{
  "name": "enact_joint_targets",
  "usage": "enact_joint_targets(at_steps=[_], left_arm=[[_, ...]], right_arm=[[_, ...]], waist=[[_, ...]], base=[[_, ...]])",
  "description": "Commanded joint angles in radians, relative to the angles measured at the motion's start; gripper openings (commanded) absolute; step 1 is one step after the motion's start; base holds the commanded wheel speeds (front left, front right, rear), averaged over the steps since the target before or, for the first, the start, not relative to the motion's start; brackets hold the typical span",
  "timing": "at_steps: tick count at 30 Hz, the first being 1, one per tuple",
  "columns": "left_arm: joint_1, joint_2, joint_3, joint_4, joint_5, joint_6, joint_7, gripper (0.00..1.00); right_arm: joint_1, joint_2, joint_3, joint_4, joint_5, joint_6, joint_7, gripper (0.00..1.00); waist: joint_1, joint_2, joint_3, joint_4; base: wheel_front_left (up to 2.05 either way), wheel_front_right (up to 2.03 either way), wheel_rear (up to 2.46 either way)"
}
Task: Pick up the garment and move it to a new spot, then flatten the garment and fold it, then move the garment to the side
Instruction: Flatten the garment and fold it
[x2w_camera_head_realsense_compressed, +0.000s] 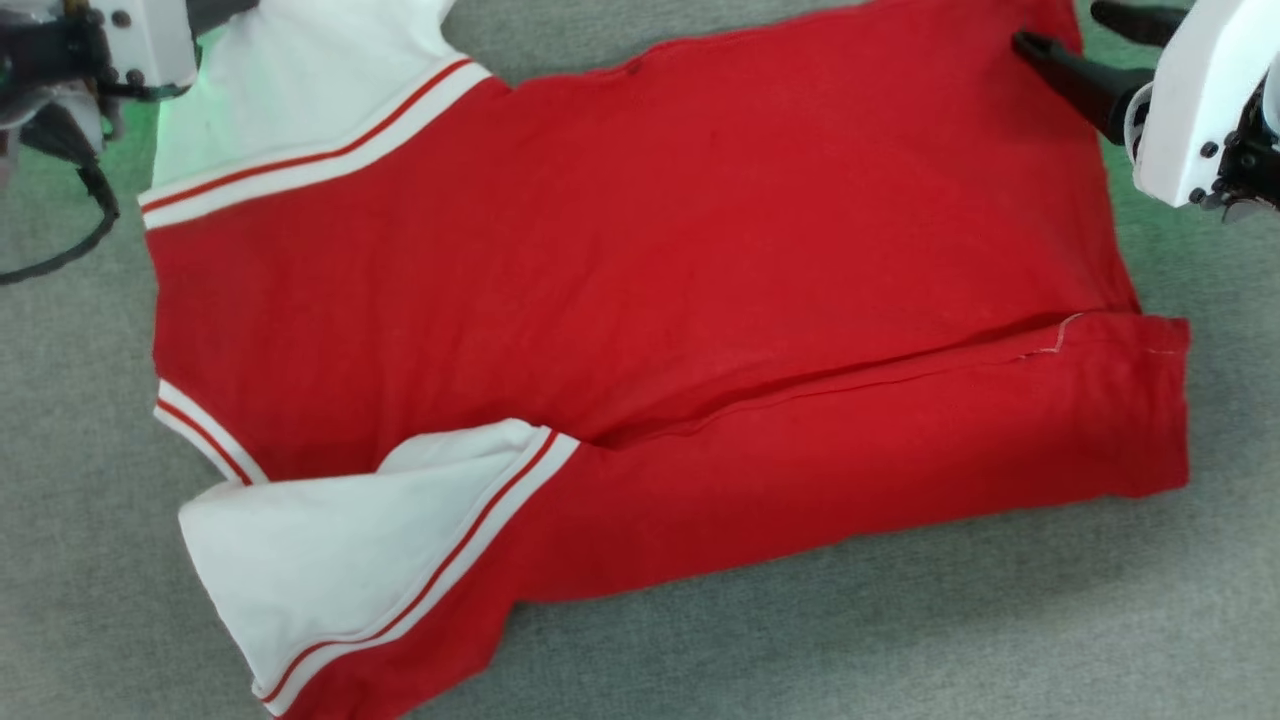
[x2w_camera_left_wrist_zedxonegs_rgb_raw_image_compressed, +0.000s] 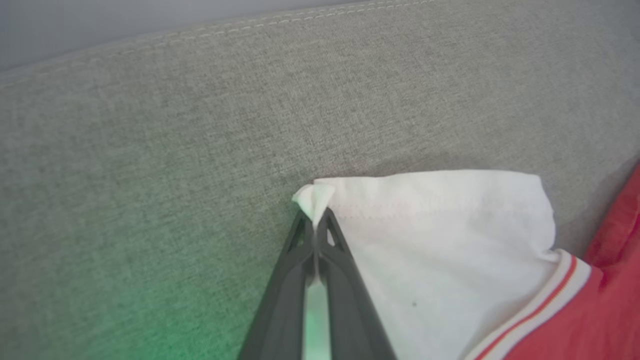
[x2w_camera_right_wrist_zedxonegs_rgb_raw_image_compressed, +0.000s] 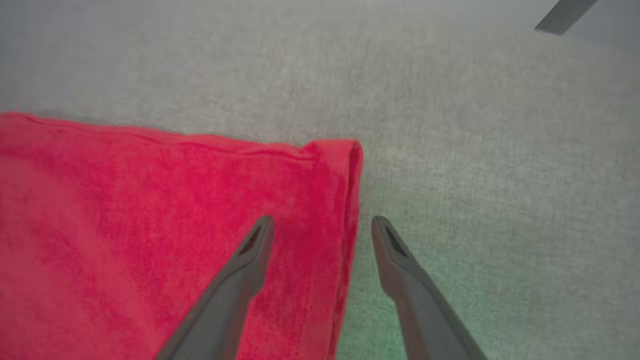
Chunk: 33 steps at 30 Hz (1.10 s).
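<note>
Grey upholstered surface (x2w_camera_head_realsense_compressed: 900, 640), woven cloth with a stitched seam along one edge, seen at the top of the left wrist view. It carries the whole scene.

The garment (x2w_camera_head_realsense_compressed: 640, 260) is a red T-shirt with white sleeves. It lies spread across the middle of the surface, sleeves toward the robot's left and hem toward its right. A lengthwise fold line (x2w_camera_head_realsense_compressed: 850, 375) runs from the near sleeve to the hem and sets off a near red strip (x2w_camera_head_realsense_compressed: 850, 470) from the main red panel. Bare grey cloth shows all along the garment's near side.

Near sleeve (x2w_camera_head_realsense_compressed: 330, 560), white with red-and-white striped trim, lies at the near left of the garment, doubled in against the body. Far sleeve (x2w_camera_head_realsense_compressed: 300, 90), white with the same trim, lies flat at the far left. In the left wrist view, bare surface separates it from the stitched edge.

Right tool (x2w_camera_right_wrist_zedxonegs_rgb_raw_image_compressed: 322, 225) has its fingers spread. It straddles the hem side near the garment's far right corner (x2w_camera_right_wrist_zedxonegs_rgb_raw_image_compressed: 345, 150), with one finger over red cloth and the other over bare surface. Whether either finger touches cannot be told.

Left tool (x2w_camera_left_wrist_zedxonegs_rgb_raw_image_compressed: 315, 220) has its fingers pressed together. They pinch a small peak of white cloth at the corner of the far sleeve's cuff (x2w_camera_left_wrist_zedxonegs_rgb_raw_image_compressed: 314, 197).
</note>
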Motion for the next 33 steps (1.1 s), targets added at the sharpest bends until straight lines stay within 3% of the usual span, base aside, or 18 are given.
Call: enact_joint_targets(at_steps=[1,11,12,13,14,15,16,23,33], left_arm=[[0.022,-0.02,-0.025,-0.005,-0.008,-0.002,0.005,0.0],[0.009,-0.035,-0.063,-0.043,-0.056,-0.002,-0.009,0.0],[0.008,-0.036,-0.067,-0.044,-0.06,-0.002,-0.01,0.0],[0.009,-0.037,-0.07,-0.047,-0.063,-0.002,-0.011,0.0],[0.01,-0.039,-0.073,-0.048,-0.067,-0.002,-0.013,0.0],[0.011,-0.042,-0.075,-0.051,-0.074,-0.002,-0.016,0.0],[0.012,-0.044,-0.074,-0.056,-0.081,-0.002,-0.024,0.0],[0.027,-0.039,-0.077,-0.12,-0.122,-0.002,-0.11,0.0],[0.135,0.03,-0.07,-0.333,-0.21,-0.002,-0.304,0.0]], right_arm=[[-0.033,-0.015,0.03,0.023,0.019,0.0,0.041,1.0],[-0.129,-0.019,0.142,0.151,0.055,0.0,0.084,1.0],[-0.133,-0.019,0.156,0.158,0.061,0.0,0.089,0.87],[-0.136,-0.021,0.167,0.163,0.066,0.0,0.094,0.49],[-0.14,-0.023,0.177,0.166,0.071,0.0,0.094,0.34],[-0.145,-0.024,0.185,0.17,0.076,0.0,0.091,0.12],[-0.149,-0.026,0.192,0.174,0.083,0.0,0.088,0.0],[-0.154,-0.069,0.208,0.186,0.115,0.0,-0.005,0.0],[-0.053,-0.152,0.244,0.12,0.188,0.0,-0.15,0.0]], waist=[[0.0,-0.0001,0.017,0.017],[0.0,-0.0001,0.045,0.046],[0.0,-0.0001,0.046,0.047],[0.0,-0.0001,0.046,0.05],[0.0,-0.0001,0.045,0.052],[0.0,-0.0001,0.044,0.055],[0.0,-0.0001,0.042,0.058],[0.0,-0.0001,-0.006,0.093],[0.0,-0.0001,-0.167,0.155]], base=[[0.0,0.0,0.0],[0.0,0.0,0.0],[0.0,0.0,0.0],[0.0,0.0,0.0],[0.0,0.0,0.0],[0.0,0.0,0.0],[0.0,0.0,0.0],[0.0,0.0,0.0],[0.0,0.0,0.0]])
